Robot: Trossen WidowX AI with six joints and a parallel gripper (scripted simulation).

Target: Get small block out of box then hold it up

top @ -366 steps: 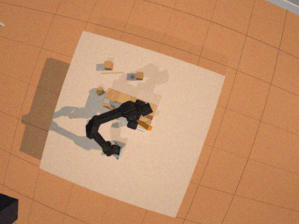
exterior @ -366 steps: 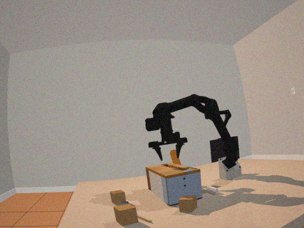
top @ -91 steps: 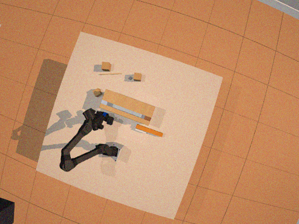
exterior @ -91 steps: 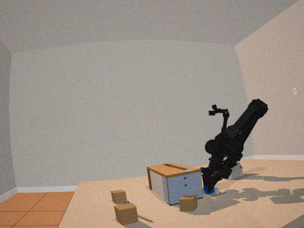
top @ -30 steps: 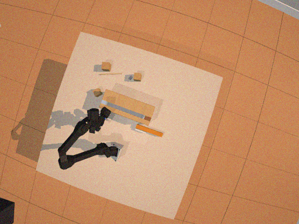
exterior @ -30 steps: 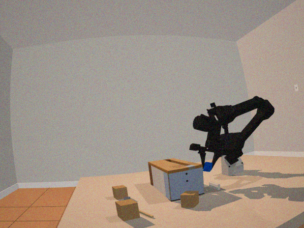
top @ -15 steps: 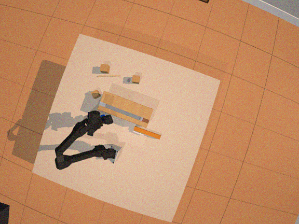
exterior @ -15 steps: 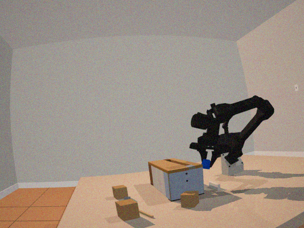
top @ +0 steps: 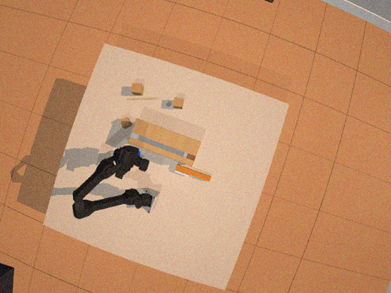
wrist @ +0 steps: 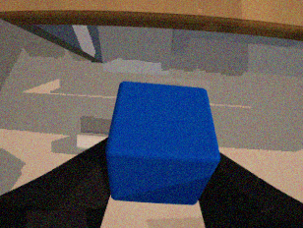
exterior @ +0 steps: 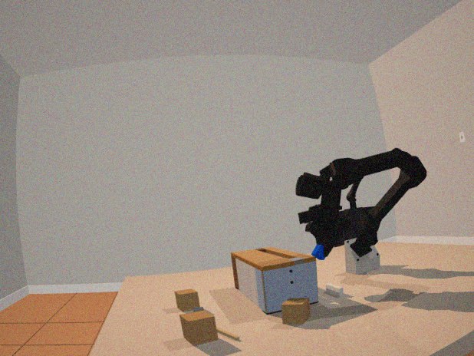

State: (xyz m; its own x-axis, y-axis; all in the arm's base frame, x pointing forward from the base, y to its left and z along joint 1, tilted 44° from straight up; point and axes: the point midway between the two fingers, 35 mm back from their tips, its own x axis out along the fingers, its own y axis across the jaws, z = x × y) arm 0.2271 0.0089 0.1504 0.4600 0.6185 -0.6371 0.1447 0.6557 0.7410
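A blue block (top: 139, 153) (exterior: 318, 252) (wrist: 162, 128) is held between the fingers of my gripper (top: 137, 154) (exterior: 320, 251) (wrist: 155, 149), which is shut on it. The block is in the air outside the box, at about the height of its top in the exterior view. The box (top: 168, 134) (exterior: 291, 291), with a slotted wooden top and pale end wall, stands upright on the table (top: 226, 208) (exterior: 142, 303). The block hangs close beside the box's long side, near one end. The fingertips are partly hidden behind the block in the wrist view.
Wooden cubes stand beyond the box (top: 137, 88) (exterior: 199, 327) and beside its end (top: 125, 122) (exterior: 295, 311). A thin stick (top: 142, 98) (exterior: 228, 334) lies near one cube. An orange-topped bar (top: 193, 172) lies by the box's other end. A wooden edge (wrist: 148, 17) crosses the wrist view's top.
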